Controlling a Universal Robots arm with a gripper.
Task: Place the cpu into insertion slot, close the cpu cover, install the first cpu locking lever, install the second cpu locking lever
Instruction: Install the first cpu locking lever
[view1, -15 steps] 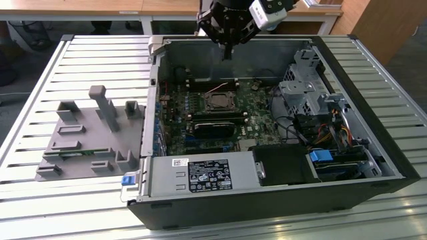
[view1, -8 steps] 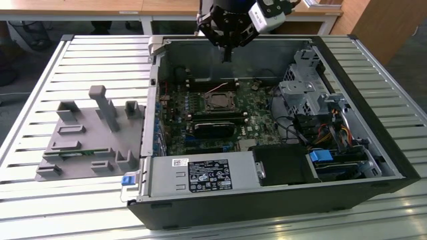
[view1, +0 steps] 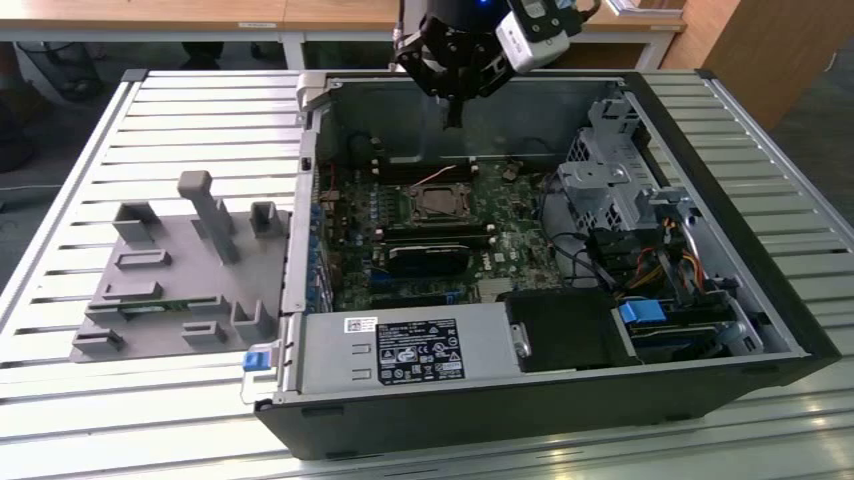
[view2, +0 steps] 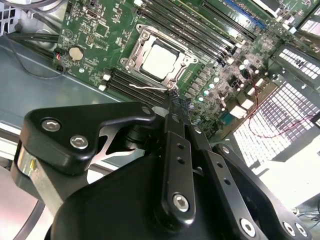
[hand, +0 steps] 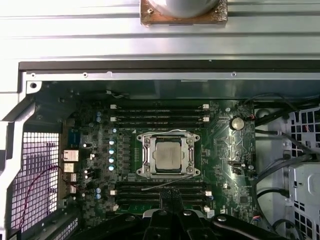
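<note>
Cpu (hand: 165, 153) sits flat under the cpu cover (hand: 145, 156), so we reckon it's seated. Gripper (hand: 170, 193) hovers nearby, pressed together and empty, probably for pushing with a narrow tip.

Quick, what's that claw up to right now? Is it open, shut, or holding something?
Gripper: closed, with nothing between its fingertips. The chip lies apart from it, down on the circuit board.
</note>
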